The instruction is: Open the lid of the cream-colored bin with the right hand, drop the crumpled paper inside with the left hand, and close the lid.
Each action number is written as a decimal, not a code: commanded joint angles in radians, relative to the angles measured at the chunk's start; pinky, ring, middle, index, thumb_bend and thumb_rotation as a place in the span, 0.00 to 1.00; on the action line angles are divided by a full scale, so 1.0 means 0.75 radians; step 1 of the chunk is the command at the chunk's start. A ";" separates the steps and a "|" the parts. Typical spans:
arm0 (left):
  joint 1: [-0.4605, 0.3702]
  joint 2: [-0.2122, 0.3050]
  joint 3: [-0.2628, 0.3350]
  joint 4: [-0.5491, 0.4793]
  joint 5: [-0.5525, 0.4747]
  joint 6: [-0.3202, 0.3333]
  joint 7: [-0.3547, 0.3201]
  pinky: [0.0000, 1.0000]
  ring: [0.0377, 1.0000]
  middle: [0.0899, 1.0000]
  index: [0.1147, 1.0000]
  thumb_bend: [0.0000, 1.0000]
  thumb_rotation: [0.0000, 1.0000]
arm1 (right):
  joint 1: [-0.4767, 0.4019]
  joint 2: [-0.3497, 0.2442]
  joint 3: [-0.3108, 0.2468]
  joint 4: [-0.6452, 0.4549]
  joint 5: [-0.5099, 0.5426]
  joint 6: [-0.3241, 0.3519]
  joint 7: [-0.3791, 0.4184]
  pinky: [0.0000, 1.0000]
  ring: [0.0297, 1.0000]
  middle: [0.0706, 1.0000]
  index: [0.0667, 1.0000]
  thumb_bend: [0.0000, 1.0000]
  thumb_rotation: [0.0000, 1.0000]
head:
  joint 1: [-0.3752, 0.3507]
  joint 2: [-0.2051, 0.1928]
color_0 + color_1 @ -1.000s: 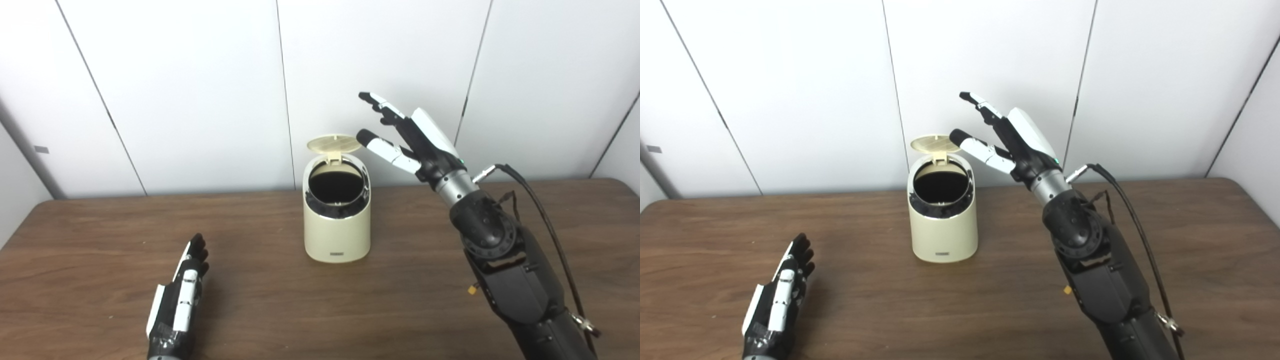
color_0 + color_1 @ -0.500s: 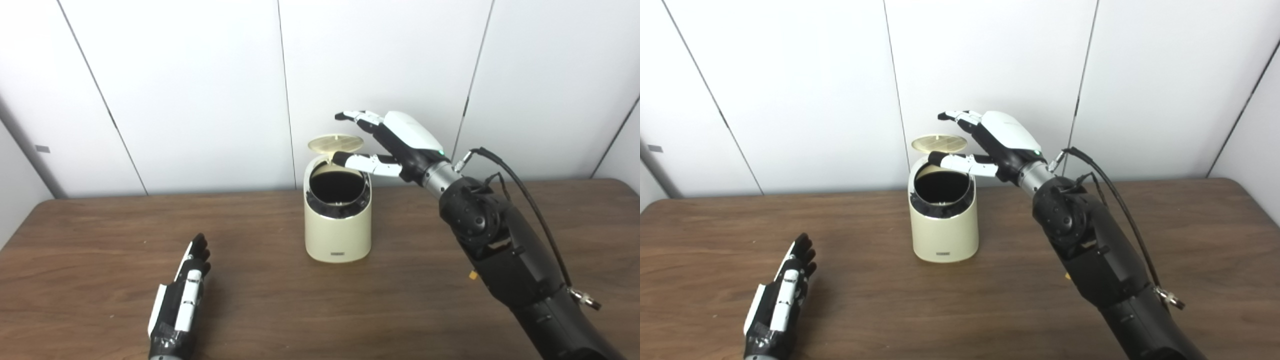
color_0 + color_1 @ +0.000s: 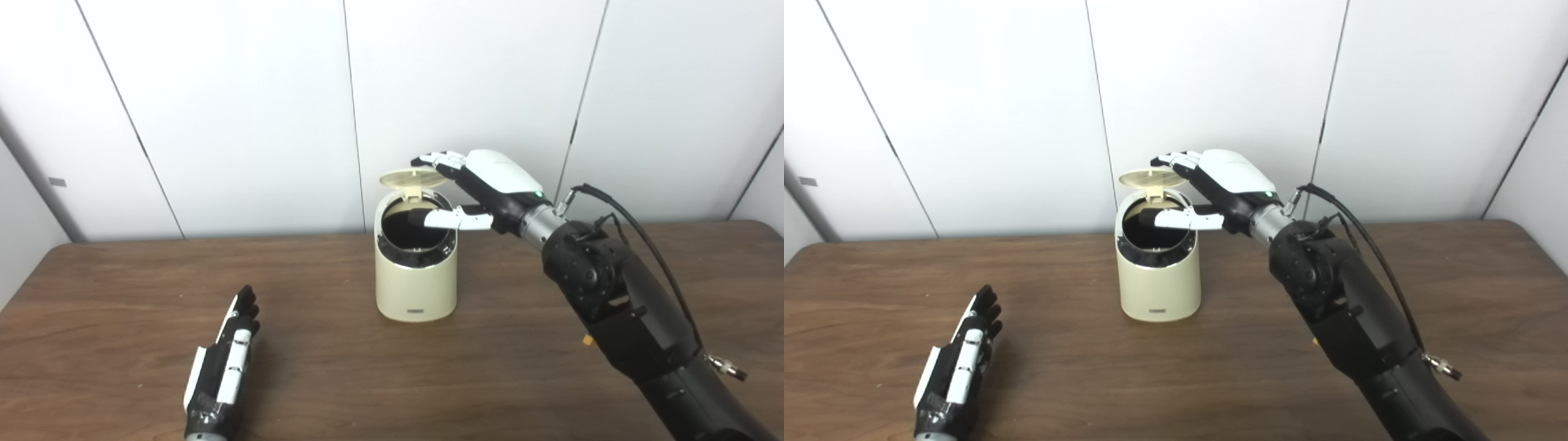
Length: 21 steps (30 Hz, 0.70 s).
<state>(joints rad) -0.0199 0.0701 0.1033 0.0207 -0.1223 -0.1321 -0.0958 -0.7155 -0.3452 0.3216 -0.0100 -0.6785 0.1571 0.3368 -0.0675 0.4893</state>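
Right robot hand [image 3: 484, 190] lowering over raised lid [image 3: 412, 178] of bin [image 3: 416, 269], fingers spread, grasping nothing; left robot hand [image 3: 222, 373] staying flat, released, above counter [image 3: 331, 367].

You had the right hand [image 3: 1222, 184] spread above the cream-colored bin [image 3: 1159, 269], fingers [image 3: 1176, 160] over the raised lid [image 3: 1149, 178], thumb across the dark opening, while the left hand [image 3: 958, 367] hung flat above the table [image 3: 1213, 367].

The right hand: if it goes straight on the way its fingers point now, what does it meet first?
Probably the raised lid of the cream bin. The right hand points left, fingers just above the lid's right edge; whether they touch already is unclear. The thumb reaches over the open mouth.
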 commanded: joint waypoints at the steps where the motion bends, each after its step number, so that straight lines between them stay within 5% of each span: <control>1: 0.055 -0.052 -0.028 0.136 -0.020 -0.009 -0.002 1.00 1.00 1.00 1.00 0.35 0.83 | -0.030 -0.033 -0.021 -0.068 -0.003 0.003 0.014 0.90 0.98 0.94 0.90 0.65 1.00 | 0.006 0.004; 21: 0.044 -0.060 -0.039 0.129 0.037 0.016 0.028 1.00 1.00 1.00 1.00 0.39 0.72 | 0.108 -0.053 -0.070 -0.241 0.029 0.008 0.107 0.95 1.00 0.95 0.91 0.60 1.00 | 0.041 0.033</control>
<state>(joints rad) -0.0316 0.0640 0.1005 0.0291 -0.0918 -0.1215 -0.0797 -0.6012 -0.3715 0.2825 -0.1517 -0.6539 0.1635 0.4247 -0.0353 0.5139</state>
